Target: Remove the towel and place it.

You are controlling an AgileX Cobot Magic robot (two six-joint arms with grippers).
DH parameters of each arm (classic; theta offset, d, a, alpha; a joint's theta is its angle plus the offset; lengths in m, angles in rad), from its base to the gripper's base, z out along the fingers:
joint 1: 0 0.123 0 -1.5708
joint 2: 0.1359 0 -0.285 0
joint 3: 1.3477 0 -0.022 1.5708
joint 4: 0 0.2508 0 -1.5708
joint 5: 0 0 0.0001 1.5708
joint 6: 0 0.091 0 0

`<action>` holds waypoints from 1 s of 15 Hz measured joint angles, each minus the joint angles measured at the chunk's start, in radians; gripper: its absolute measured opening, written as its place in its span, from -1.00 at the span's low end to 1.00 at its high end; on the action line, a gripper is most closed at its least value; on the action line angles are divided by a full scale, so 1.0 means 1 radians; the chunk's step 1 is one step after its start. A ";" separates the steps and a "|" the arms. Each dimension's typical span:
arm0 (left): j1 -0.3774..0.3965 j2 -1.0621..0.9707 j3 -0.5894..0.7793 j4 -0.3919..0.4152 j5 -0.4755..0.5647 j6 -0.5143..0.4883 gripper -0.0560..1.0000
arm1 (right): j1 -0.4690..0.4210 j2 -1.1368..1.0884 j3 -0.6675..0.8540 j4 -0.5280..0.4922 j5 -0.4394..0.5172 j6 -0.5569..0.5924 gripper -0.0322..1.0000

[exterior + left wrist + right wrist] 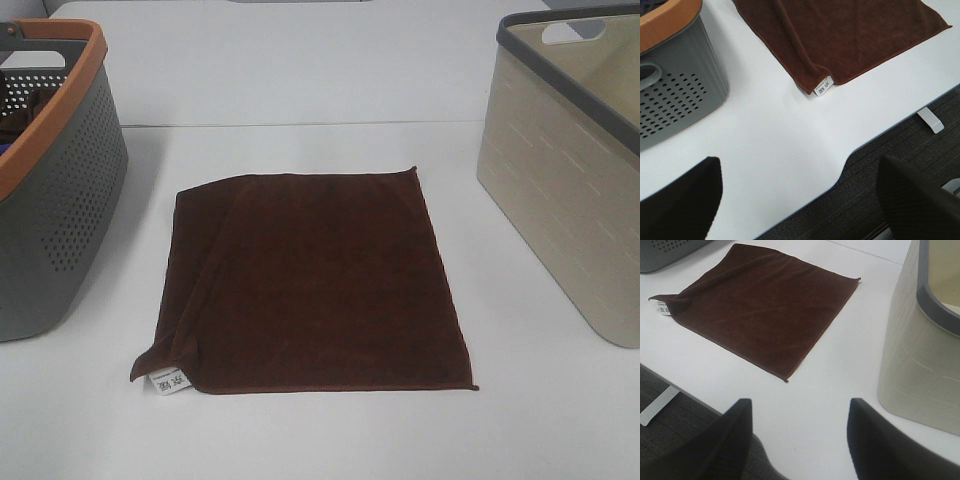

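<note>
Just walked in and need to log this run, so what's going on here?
Nothing is being held right now. The brown towel lies flat on the white table, between a grey basket with an orange rim and a beige basket. One edge is folded over near its white label. Both grippers, left and right, are open and hanging near the table's front edge, clear of the towel.

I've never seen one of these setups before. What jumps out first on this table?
A dark brown towel lies spread flat in the middle of the white table, one edge folded over and a small white label poking out at its near left corner. Flanking it are a grey perforated basket with an orange rim on the left and a beige basket with a grey rim on the right. Both claws hang open near the table's front edge, touching nothing.
</note>
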State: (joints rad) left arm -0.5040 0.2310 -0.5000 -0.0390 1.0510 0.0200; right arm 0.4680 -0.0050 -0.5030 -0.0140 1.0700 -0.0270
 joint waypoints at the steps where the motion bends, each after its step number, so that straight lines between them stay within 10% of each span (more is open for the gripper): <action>1: 0.000 0.000 0.000 0.000 0.000 0.000 0.62 | 0.000 0.000 0.000 0.000 0.000 0.000 0.13; 6: 0.023 0.000 0.000 0.000 -0.002 0.000 0.62 | -0.011 0.000 0.000 0.000 0.000 0.000 0.13; 15: 0.519 -0.136 0.001 0.002 -0.003 0.000 0.62 | -0.463 0.000 0.000 0.000 0.000 0.000 0.13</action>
State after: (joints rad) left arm 0.0150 0.0950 -0.4990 -0.0370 1.0480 0.0200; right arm 0.0050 -0.0050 -0.5030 -0.0140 1.0700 -0.0270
